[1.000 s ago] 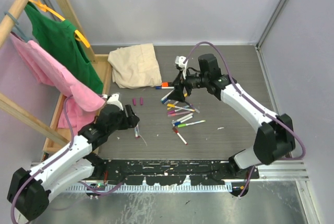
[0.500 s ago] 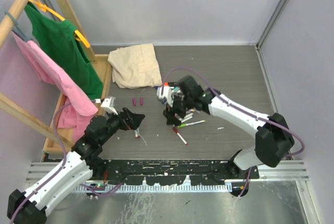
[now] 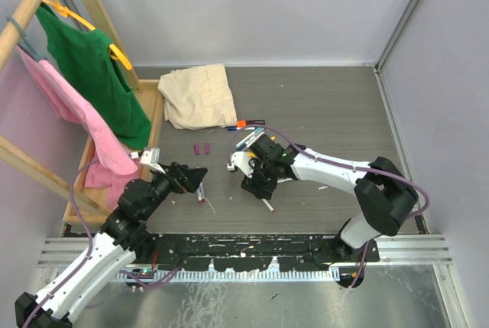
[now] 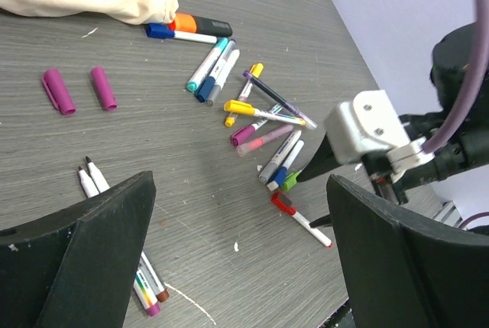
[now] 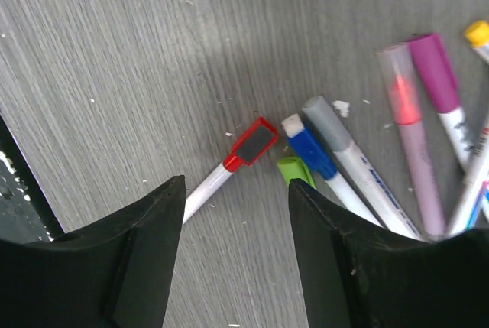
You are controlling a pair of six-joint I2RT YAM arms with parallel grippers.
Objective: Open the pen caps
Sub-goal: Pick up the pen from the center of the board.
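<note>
Several thin white pens with coloured caps lie in a pile [image 3: 263, 161] mid-table. My right gripper [image 3: 255, 184] is open and low over the pile's near end. In the right wrist view its jaws [image 5: 237, 259] straddle a red-capped pen [image 5: 248, 144], with a green cap [image 5: 294, 169], a blue cap [image 5: 309, 148] and a purple cap [image 5: 435, 76] beside it. My left gripper [image 3: 197, 180] is open and empty [image 4: 237, 267], above two uncapped pens [image 4: 114, 236]. Two loose purple caps [image 4: 80, 89] lie further back. The red-capped pen [image 4: 302, 217] lies under my right gripper.
A beige cloth [image 3: 197, 95] lies at the back, with a thick black marker with orange cap [image 4: 199, 24] by its edge. A wooden clothes rack [image 3: 84, 7] with pink and green garments stands at the left. Grey walls close the back and right.
My right arm swung from the far side of the pile to its near end and dropped low over the red-capped pen. My left arm rose slightly and turned its gripper.
</note>
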